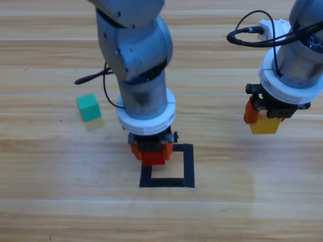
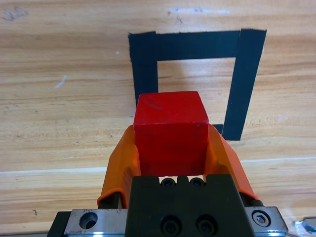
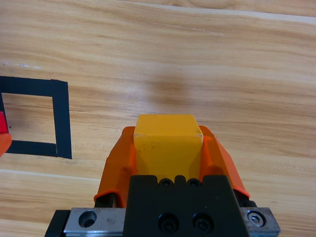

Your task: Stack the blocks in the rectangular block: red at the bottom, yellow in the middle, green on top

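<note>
Here the step in hand looks like the first one, placing the base of the stack. The left gripper (image 1: 152,151) has its two orange jaws clamped on the red cube (image 2: 170,132), one jaw on each side face, and carries it at the upper left edge of the black tape rectangle (image 1: 189,166). In the high view the cube overlaps the outline's left strip rather than the bare wood inside; in the left wrist view the rectangle lies just ahead of the cube, its inner wood uncovered. Whether the cube touches the table cannot be told (the arm hides the underside).

The right gripper (image 1: 266,115) hangs well to the right of the rectangle with its jaws closed on the yellow cube (image 3: 168,143), which sits between them and clear of the wood below. The tape outline shows at the left edge of the right wrist view, apart from that cube.

The teal-green cube (image 1: 89,107) rests alone on the wooden table (image 1: 50,201), to the left of the left arm and well apart from the rectangle.

By my reading, the next move calls for the left gripper to carry the red cube a little farther in over the bare wood, lower it flat, then part its jaws and clear away so the yellow can come in on top.
</note>
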`<state>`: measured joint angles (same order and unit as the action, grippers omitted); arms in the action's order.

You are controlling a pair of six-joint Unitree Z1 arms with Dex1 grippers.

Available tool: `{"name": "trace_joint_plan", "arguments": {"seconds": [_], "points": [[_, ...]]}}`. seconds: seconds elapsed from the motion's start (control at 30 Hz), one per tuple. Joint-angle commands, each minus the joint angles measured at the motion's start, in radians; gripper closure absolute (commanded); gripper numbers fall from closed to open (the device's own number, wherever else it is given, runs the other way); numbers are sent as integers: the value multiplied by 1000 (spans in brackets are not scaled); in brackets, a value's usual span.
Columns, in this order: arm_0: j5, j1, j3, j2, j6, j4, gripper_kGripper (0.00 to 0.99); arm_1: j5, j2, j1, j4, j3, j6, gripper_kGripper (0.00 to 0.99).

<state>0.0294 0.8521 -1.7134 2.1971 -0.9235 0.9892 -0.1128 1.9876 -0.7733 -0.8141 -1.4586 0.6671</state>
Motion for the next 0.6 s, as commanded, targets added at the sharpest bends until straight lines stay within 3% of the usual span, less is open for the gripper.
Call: {"name": "trace_joint_plan", "arguments": {"seconds": [0.03, 0.6], "points": [[-5, 44, -9, 58, 2, 11, 965, 5, -1, -21, -5, 7, 0, 975], [-3, 59, -72, 118, 23, 25, 965, 5, -1, -21, -5, 6, -1, 975]]}}
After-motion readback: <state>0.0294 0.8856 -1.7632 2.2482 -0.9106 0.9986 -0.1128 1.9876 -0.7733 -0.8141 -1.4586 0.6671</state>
